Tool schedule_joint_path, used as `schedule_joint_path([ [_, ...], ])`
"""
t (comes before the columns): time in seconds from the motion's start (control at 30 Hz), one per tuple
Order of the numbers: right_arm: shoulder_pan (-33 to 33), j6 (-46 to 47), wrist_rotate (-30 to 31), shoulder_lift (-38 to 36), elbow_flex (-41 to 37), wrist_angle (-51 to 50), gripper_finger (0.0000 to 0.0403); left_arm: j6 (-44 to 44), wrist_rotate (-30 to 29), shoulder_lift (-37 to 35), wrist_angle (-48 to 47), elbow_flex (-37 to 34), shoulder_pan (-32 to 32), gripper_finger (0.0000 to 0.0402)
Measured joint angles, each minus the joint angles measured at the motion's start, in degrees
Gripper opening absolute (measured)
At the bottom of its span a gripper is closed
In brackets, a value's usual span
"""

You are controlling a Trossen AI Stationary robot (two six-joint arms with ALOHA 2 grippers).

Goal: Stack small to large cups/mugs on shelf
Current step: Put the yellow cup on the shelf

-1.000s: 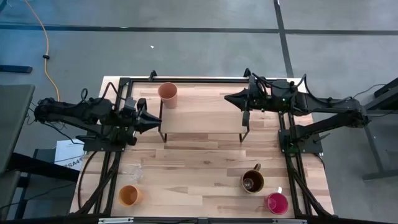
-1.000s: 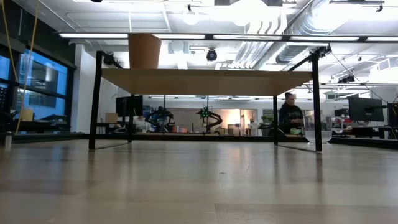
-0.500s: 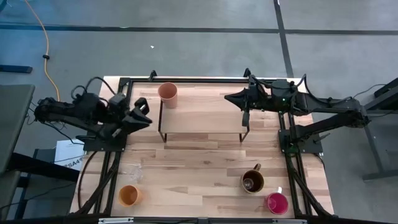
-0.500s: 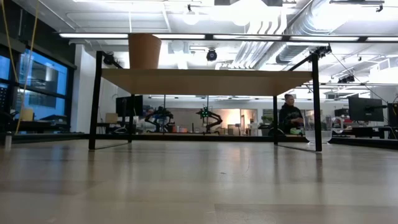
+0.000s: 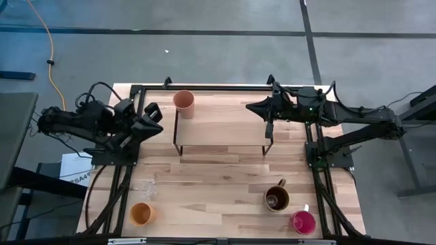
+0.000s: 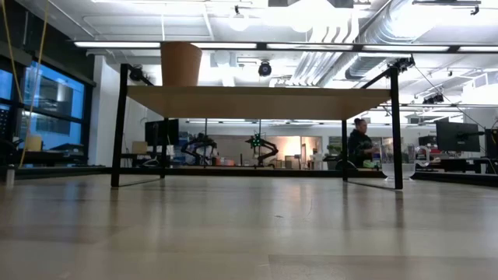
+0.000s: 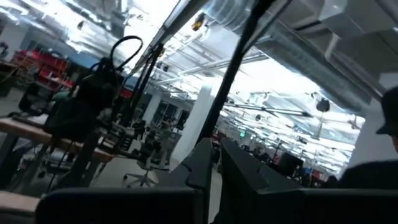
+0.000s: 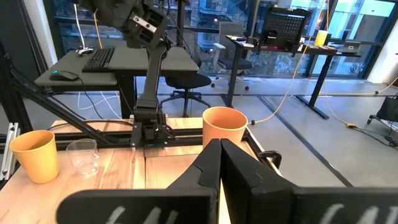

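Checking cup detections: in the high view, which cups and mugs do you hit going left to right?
Yellow-orange cup → clear glass mug, faint → peach tumbler on the shelf → brown handled mug → red-pink cup.

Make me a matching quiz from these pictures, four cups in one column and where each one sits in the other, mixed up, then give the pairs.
Things:
1. peach tumbler
2. yellow-orange cup
3. brown handled mug
4. red-pink cup

Places:
A. table's near right corner
B. on the shelf, at its far left corner
C. near edge of the table, left side
D. on the table, just left of and behind the red-pink cup

Pairs: 1-B, 2-C, 3-D, 4-A
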Motion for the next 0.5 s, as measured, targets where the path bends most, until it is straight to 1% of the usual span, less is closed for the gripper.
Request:
schedule_joint_path([
  [0.13, 0.0, 0.0, 0.0, 0.0, 0.0, 0.0, 0.0000, 0.5, -0.2, -0.1, 0.5, 0.0, 0.0, 0.0004],
  [0.27, 0.0, 0.0, -0.1, 0.0, 0.0, 0.0, 0.0000, 2.7, -0.8, 0.0, -0.4, 0.0, 0.0, 0.0001],
  [0.37, 0.0, 1.4, -0.2, 0.0, 0.0, 0.0, 0.0000, 2.4, -2.4, 0.4, -3.1, 0.0, 0.0, 0.0001],
  [0.5, 0.0, 3.6, -0.2, 0.0, 0.0, 0.0, 0.0000, -0.1, -5.4, 0.4, -9.1, 0.4, 0.0, 0.0004],
])
